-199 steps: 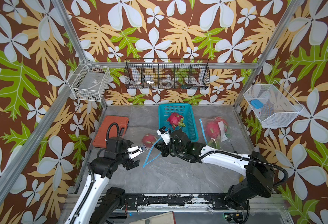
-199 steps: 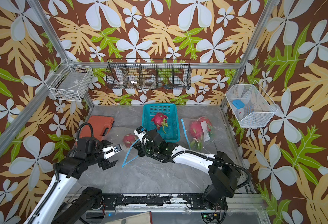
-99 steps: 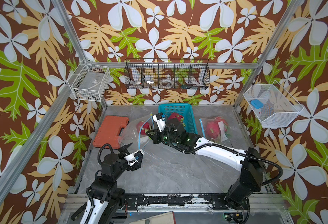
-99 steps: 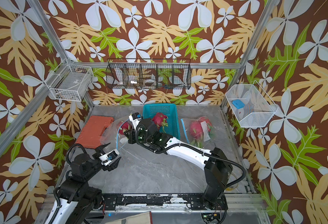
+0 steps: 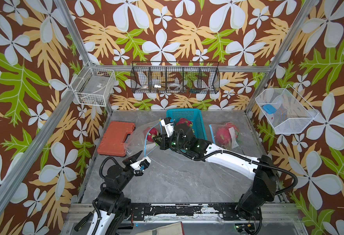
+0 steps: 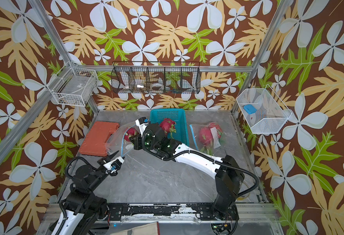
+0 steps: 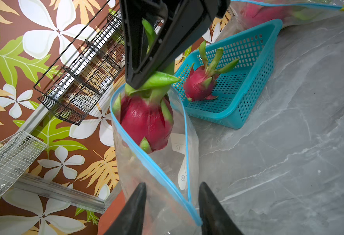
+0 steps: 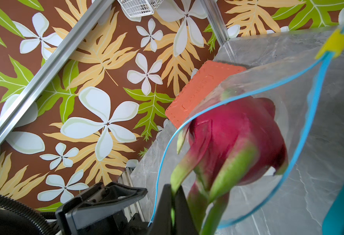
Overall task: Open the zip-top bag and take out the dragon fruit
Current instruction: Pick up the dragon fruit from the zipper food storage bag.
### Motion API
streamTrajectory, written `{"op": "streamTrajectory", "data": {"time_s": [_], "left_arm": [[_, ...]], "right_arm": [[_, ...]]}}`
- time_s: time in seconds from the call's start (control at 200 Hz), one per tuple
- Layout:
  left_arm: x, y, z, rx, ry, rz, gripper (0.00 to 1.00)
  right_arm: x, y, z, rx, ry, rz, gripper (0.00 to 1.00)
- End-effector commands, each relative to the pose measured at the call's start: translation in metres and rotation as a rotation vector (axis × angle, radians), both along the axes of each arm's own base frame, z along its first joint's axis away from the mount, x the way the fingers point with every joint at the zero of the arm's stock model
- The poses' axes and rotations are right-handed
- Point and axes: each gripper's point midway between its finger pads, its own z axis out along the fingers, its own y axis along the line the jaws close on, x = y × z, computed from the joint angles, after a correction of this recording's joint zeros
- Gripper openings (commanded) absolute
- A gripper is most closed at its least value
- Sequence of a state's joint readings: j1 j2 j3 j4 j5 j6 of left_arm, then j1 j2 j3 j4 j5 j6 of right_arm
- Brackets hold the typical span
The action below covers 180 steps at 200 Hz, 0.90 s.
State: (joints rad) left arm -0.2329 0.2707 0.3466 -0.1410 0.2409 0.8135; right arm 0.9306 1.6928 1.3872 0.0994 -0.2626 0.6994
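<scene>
One likely heavy magenta dragon fruit (image 7: 146,122) is pinched by bendy green scales (image 7: 160,79) in our right pincer (image 7: 142,80); left pincer (image 7: 173,185) gapes.

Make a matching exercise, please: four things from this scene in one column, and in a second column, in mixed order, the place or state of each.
Column one:
1. orange case
2. teal basket
3. right pincer
4. second zip-top bag

Column two:
A. shut on the green leaves of a dragon fruit halfway out of the open bag
B. lies right of the basket, red fruit inside
C. holds one loose dragon fruit
D. lies flat, left of the open bag

Pairs: 1-D; 2-C; 3-A; 4-B
</scene>
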Motion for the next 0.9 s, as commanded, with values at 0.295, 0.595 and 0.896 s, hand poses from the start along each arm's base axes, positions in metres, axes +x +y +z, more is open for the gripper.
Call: {"op": "streamTrajectory", "data": {"time_s": [0.295, 0.595, 0.896], "left_arm": [[0.009, 0.003, 0.018, -0.011, -0.069, 0.029, 0.01], [0.016, 0.006, 0.023, -0.003, -0.061, 0.054, 0.00], [0.019, 0.010, 0.010, 0.021, -0.014, 0.081, 0.00]], "right_arm": [[-0.030, -0.003, 0.019, 0.008, -0.042, 0.137, 0.00], [-0.056, -0.005, 0.036, 0.011, -0.098, 0.237, 0.00], [-0.063, -0.043, 0.075, 0.042, -0.210, 0.192, 0.00]]}}
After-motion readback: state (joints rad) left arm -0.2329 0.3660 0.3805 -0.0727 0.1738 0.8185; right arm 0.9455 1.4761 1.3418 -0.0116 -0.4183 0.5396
